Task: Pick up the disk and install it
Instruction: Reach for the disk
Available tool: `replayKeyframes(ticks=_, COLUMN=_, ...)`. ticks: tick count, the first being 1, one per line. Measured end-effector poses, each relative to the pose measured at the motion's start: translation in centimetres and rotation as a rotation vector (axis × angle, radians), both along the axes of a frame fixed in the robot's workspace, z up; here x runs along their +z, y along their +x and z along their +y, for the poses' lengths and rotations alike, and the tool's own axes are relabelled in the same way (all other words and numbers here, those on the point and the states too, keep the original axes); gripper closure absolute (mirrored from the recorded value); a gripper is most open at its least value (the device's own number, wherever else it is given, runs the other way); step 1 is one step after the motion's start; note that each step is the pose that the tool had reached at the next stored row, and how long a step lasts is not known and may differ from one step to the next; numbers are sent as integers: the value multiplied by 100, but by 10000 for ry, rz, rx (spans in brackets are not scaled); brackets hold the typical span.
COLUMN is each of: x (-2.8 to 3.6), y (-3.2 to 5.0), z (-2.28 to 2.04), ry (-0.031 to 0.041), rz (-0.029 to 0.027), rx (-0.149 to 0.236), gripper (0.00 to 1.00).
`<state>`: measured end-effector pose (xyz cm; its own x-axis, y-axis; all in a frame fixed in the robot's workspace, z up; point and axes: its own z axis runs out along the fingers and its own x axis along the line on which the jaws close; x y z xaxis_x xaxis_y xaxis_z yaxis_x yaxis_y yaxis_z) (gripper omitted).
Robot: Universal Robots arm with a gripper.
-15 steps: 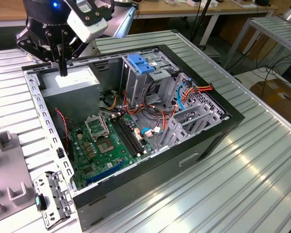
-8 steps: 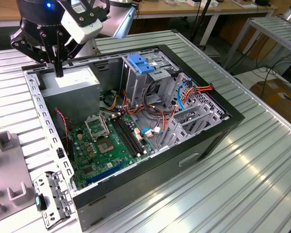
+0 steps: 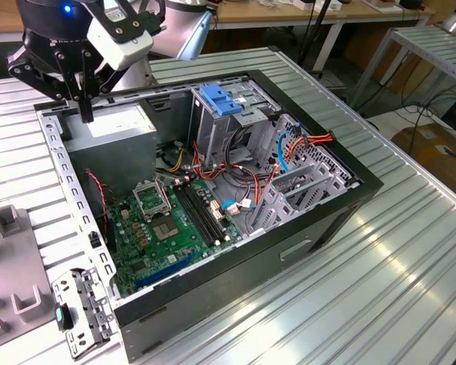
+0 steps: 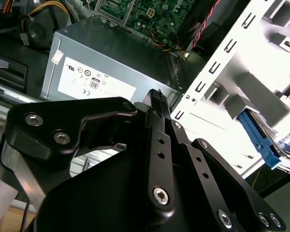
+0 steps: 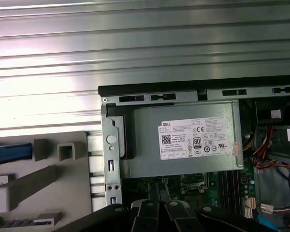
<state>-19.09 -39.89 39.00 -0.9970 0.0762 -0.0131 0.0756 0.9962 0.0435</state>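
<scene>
My gripper [image 3: 86, 114] hangs above the back left corner of the open computer case [image 3: 319, 220], over the grey power supply [image 3: 110, 129]. Its black fingers are shut together with nothing between them; their tips show in both wrist views [image 4: 157, 95] [image 5: 158, 186]. The disk shows by its bright blue carrier frame [image 5: 9, 151] [image 4: 258, 137], lying in a grey holder block [image 5: 48, 179] outside the case wall. The disk's dark body is mostly hidden. The gripper is well apart from it.
Inside the case are a green motherboard [image 3: 167, 228], orange and red cables, and a tall grey drive cage with a ribbed blue clip [image 3: 220, 99] on top. A perforated metal bracket [image 3: 80, 304] lies at the front left. The ribbed metal table [image 3: 380, 289] surrounds the case.
</scene>
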Motion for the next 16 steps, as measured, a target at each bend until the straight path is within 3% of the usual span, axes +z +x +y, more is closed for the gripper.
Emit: replayKeyframes(ticks=16, x=-9, y=-165, z=0, ry=0, rz=32, rx=0, gripper=89)
